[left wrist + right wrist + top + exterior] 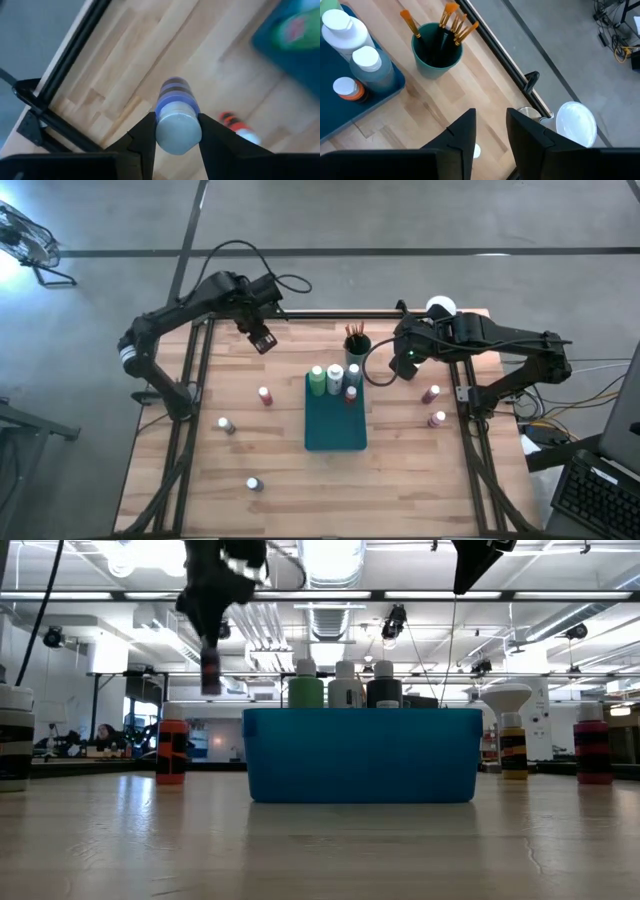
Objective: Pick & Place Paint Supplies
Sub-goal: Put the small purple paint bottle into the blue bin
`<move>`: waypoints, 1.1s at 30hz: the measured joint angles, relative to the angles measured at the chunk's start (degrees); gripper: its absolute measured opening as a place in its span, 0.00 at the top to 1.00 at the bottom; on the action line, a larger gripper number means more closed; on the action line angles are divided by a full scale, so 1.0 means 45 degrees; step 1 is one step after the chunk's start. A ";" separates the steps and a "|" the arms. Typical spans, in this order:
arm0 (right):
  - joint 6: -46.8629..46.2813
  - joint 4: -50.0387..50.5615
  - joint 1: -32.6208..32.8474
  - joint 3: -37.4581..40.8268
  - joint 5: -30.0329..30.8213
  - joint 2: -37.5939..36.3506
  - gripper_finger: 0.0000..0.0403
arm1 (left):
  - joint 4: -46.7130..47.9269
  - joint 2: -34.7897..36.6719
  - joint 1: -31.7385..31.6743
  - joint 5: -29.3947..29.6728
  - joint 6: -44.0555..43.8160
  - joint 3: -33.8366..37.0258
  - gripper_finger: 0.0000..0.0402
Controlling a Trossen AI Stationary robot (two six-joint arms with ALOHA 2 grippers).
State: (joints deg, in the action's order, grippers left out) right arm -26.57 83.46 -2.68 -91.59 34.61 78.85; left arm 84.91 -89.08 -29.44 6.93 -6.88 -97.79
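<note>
My left gripper (176, 117) hangs over the table's far left part (262, 338), shut on a small white-capped purple-banded bottle (175, 95), which is lifted high (210, 670). My right gripper (491, 112) stands open and empty in the air, right of the teal tray (335, 430). In the tray stand a light-green bottle (317, 380), a white one, a grey one (334, 378) and a red-brown one (350, 393). Behind it a dark cup (436, 50) holds several brushes. Loose bottles stand on their bases at the left (265, 395) (226, 424) and right (431, 393). My left gripper pinches the bottle between its two fingers at the white cap (165, 131), one finger (145, 135) on each side. The fingers come from above, pointing steeply down. The bottle hangs upright below them, lifted clear of the table.
A white-domed object (440, 307) stands at the far right corner beside black frame rails (510, 65). Another bottle (254, 484) stands near the front left and one more (437, 419) at the right. Bare wood lies in front of the tray.
</note>
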 joint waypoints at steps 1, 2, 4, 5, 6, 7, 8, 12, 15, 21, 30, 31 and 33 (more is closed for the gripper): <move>0.0000 -0.0004 0.0000 0.0000 0.0000 0.0000 0.74 | 0.0136 0.0005 0.0276 -0.0035 -0.0456 -0.0327 0.69; 0.0004 -0.0009 0.0000 0.0000 0.0000 0.0000 0.74 | 0.0243 0.0009 0.0560 -0.0116 -0.0933 -0.0630 0.69; 0.0047 -0.0019 0.0000 0.0000 0.0000 0.0000 0.76 | 0.0268 0.0010 0.1193 -0.0243 -0.1953 -0.1155 0.69; 0.0057 -0.0023 0.0000 0.0000 0.0000 0.0000 0.76 | 0.0269 0.0010 0.1526 -0.0281 -0.2423 -0.1351 0.69; 0.0066 -0.0027 0.0000 0.0000 0.0000 0.0000 0.78 | 0.0281 0.0012 0.1872 -0.0327 -0.2875 -0.1495 0.69; 0.0112 -0.0036 -0.0002 0.0000 0.0000 0.0000 0.79 | 0.0286 0.0013 0.2229 -0.0321 -0.3340 -0.1611 0.69; 0.0226 -0.0047 -0.0005 0.0000 0.0007 0.0000 0.80 | 0.0284 0.0014 0.2605 -0.0326 -0.3786 -0.1699 0.69; 0.0825 -0.0068 -0.0243 0.0000 0.0015 0.0000 0.83 | 0.0237 -0.0032 0.4093 -0.0813 -0.5412 -0.1798 0.69; 0.1056 -0.0072 -0.0775 0.0000 0.0023 -0.0008 0.85 | 0.0123 -0.0244 0.5185 -0.1077 -0.6375 -0.1793 0.69; 0.2153 -0.0111 -0.2001 0.0000 0.0024 -0.0034 0.83 | -0.0764 -0.1114 0.6625 -0.1092 -0.7282 -0.2146 0.69; 0.2535 -0.0096 -0.2671 0.0000 0.0010 -0.0049 0.75 | -0.1215 -0.3287 0.6671 -0.0089 -0.8962 -0.3518 0.69; 0.2530 -0.0086 -0.2671 0.0000 0.0010 -0.0053 0.74 | -0.1211 -0.3558 0.6671 -0.0089 -0.9105 -0.3749 0.69; 0.2521 -0.0048 -0.2671 0.0000 0.0000 -0.0063 0.73 | -0.1205 -0.4041 0.6679 -0.0094 -0.9628 -0.4162 0.69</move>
State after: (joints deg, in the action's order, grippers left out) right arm -15.22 83.24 -14.70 -91.59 34.61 78.57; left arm 79.49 -107.26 0.61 6.50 -50.21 -116.52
